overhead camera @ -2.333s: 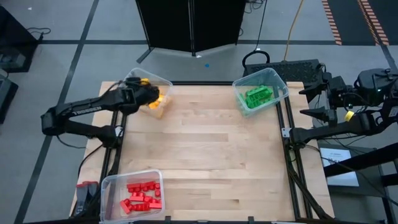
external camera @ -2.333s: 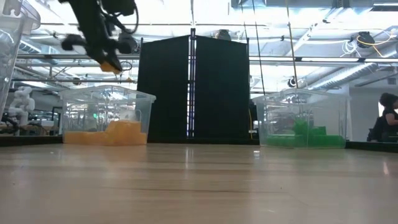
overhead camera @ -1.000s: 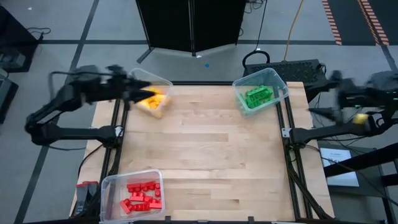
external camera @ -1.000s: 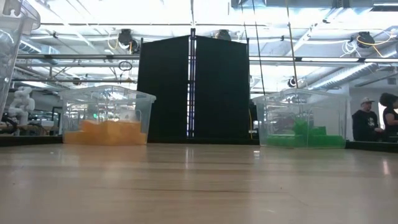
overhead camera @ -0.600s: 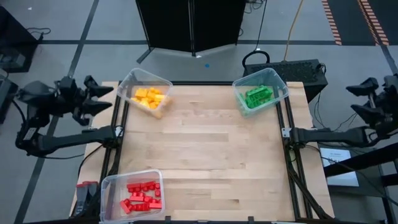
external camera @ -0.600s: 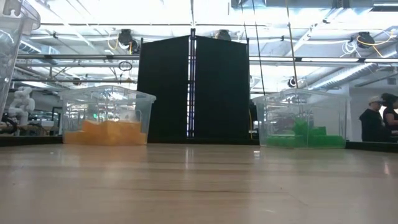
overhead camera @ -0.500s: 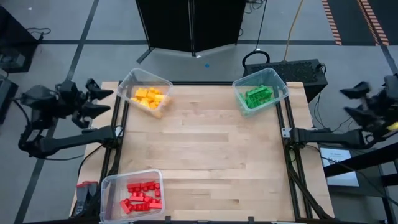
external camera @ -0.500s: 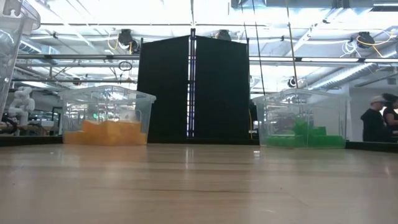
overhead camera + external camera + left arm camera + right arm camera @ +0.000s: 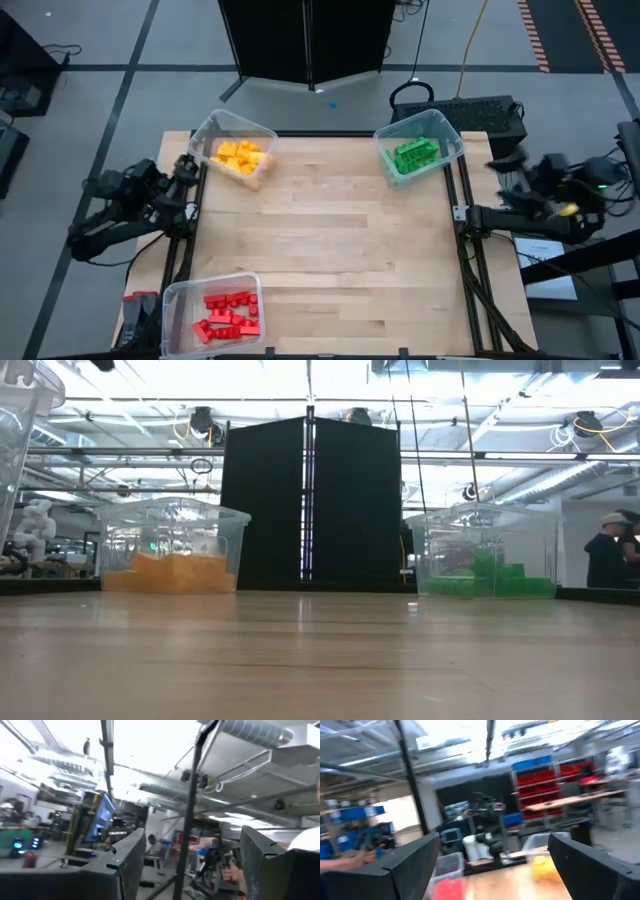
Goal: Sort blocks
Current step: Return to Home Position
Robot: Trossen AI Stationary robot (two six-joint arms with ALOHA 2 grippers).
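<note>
Your small studded plastic blocks all sit binned: the yellow blocks (image 9: 240, 157) in the far-left clear plastic bin (image 9: 262, 131), the green blocks (image 9: 412, 155) far right, the red blocks (image 9: 228, 312) near left. The left end effector (image 9: 183, 176) and right end effector (image 9: 508, 180) hang spread and empty beside the light wooden counter (image 9: 330, 235). The left one is near the yellow bin. As I judge it, an inward swing would pass clear over its rim.
</note>
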